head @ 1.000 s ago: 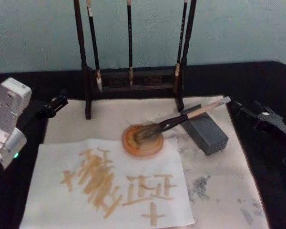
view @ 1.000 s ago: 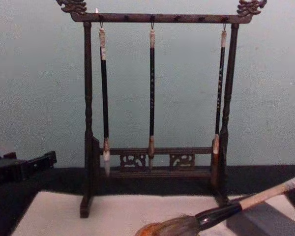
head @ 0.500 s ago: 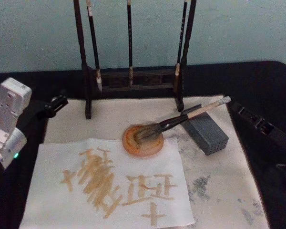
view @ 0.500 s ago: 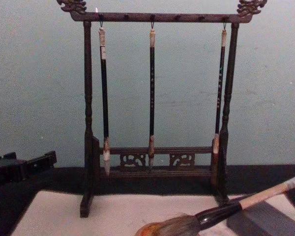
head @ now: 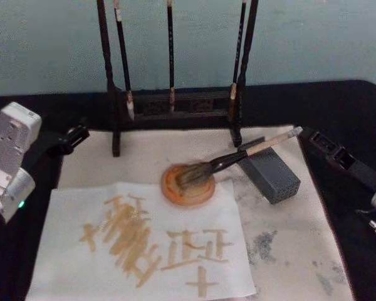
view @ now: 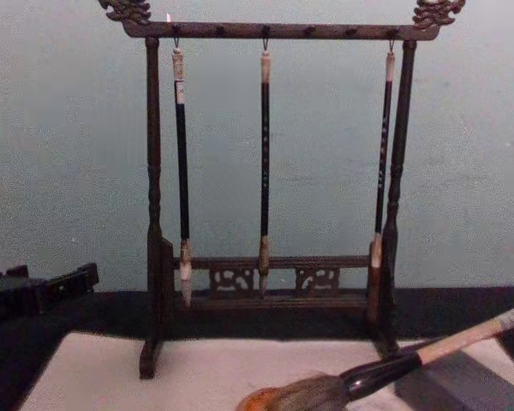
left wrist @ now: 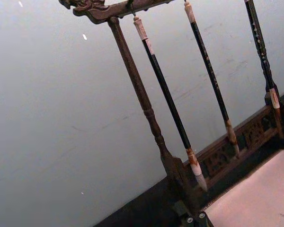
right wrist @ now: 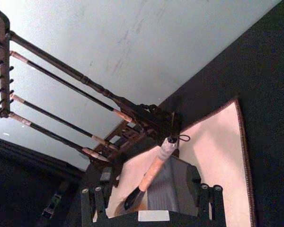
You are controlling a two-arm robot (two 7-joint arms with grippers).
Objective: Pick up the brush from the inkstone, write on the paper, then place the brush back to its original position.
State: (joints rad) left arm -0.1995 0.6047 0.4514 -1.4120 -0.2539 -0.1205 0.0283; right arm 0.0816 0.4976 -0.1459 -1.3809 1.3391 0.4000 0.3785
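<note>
Pale teal wall (head: 301, 37) is backing a black worktop (head: 357, 106), with an off-white felt mat (head: 301, 251) covering the middle. A wooden brush rack (view: 154, 171) is standing at the mat's far edge, three thin brushes (view: 264, 154) hanging from it.

The brush (head: 238, 158) is lying at frame centre in the head view. Its bristles are resting in the round orange inkstone (head: 188, 198) and its handle is leaning on a grey block (head: 276, 179). The long axis is running from the bristles at centre up and right to the whitish end cap (head: 294, 132).

The paper (head: 69, 251) is sitting at lower left, its corner tucking up against the inkstone, already carrying tan strokes.

The right gripper (head: 310, 138) is hovering just beside the end cap, to its right. Contact is not readable. In the right wrist view its fingers (right wrist: 206, 198) are standing wide, the handle lying ahead between them and nothing held. The left gripper (head: 75, 134) is sitting parked at the mat's left edge, well apart from the brush; its jaws are standing open.

Judgement: the right arm is clearly nearer. Any grab would be going in across the handle from the right, closing across the beige shaft above the block.
</note>
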